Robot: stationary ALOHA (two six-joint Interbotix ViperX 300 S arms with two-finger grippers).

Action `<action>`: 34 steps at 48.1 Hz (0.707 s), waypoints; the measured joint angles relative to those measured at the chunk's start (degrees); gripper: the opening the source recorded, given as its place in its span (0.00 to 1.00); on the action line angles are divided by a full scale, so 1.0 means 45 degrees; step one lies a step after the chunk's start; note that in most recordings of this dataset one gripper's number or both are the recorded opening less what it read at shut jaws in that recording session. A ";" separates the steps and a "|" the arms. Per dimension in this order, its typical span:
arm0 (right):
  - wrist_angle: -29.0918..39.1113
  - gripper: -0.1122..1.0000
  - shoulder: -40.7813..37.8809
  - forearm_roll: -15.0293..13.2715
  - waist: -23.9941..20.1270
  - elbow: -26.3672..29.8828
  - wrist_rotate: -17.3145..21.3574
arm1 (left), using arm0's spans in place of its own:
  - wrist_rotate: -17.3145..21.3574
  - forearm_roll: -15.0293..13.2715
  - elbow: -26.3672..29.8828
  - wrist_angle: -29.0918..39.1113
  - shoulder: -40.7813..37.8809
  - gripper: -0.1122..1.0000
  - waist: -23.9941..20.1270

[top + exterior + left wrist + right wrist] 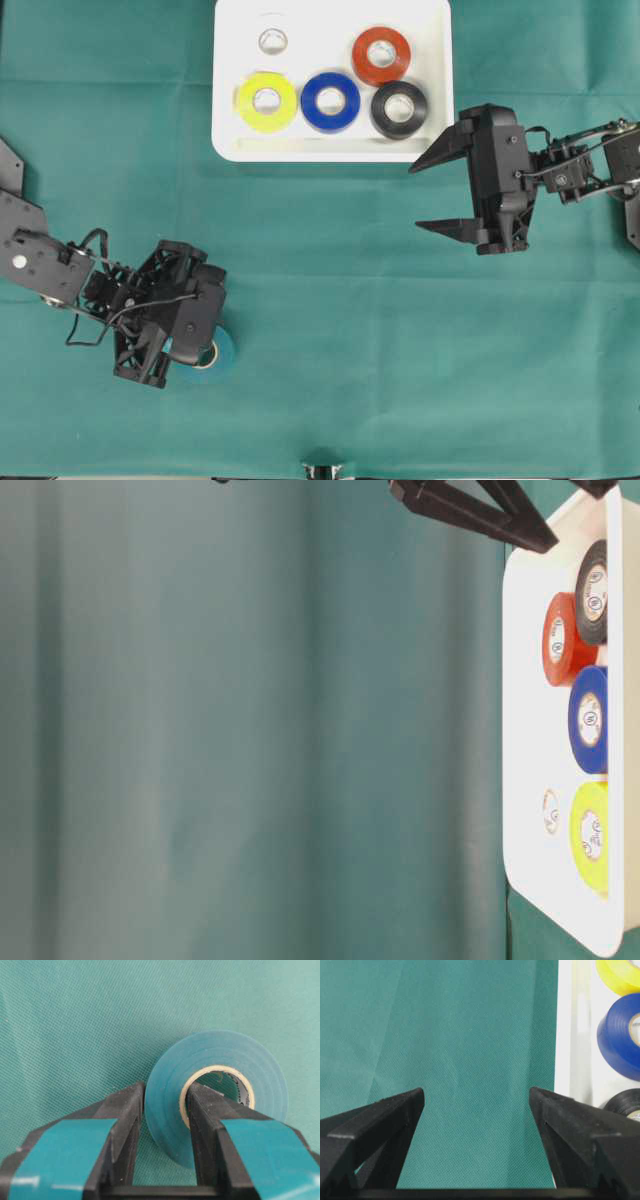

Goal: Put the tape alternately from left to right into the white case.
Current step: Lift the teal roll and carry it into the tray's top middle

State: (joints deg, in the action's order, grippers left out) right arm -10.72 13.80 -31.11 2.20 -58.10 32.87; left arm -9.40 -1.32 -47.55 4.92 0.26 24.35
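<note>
The left gripper [165,1110] is clenched on the teal roll [220,1060], 1 finger in its core and 1 outside, near the green cloth's [330,300] front-left corner. The right gripper [432,195] hangs with jaws spread wide, holding nothing, beside the white case's [330,152] front-right corner. 5 rolls lie inside.
</note>
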 measured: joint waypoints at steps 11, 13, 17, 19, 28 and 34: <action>0.0000 0.85 0.0000 0.0000 0.0000 0.0000 0.0000 | 0.0020 0.0000 0.0391 0.1133 0.0684 0.32 0.0000; 0.0000 0.84 0.0000 0.0000 0.0000 0.0000 0.0000 | 0.0020 -0.0020 0.0430 0.1152 0.0801 0.32 0.0000; 0.0000 0.84 0.0000 0.0000 0.0000 0.0000 0.0000 | 0.0059 -0.0020 0.0488 0.1172 0.0977 0.32 -0.0020; 0.0000 0.84 0.0000 0.0000 0.0000 0.0000 0.0000 | 0.0078 -0.0020 0.0508 0.1172 0.1055 0.32 -0.0059; 0.0000 0.84 0.0000 0.0000 0.0000 0.0000 0.0000 | 0.0098 -0.0020 0.0508 0.1191 0.1133 0.32 -0.0664; 0.0000 0.85 0.0000 0.0000 0.0000 0.0000 0.0000 | 0.0078 0.0000 0.0566 0.1191 0.1133 0.32 -0.1426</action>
State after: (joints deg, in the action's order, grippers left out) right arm -10.72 13.80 -31.11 2.20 -58.10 32.87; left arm -9.05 -1.32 -45.00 10.28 5.36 17.93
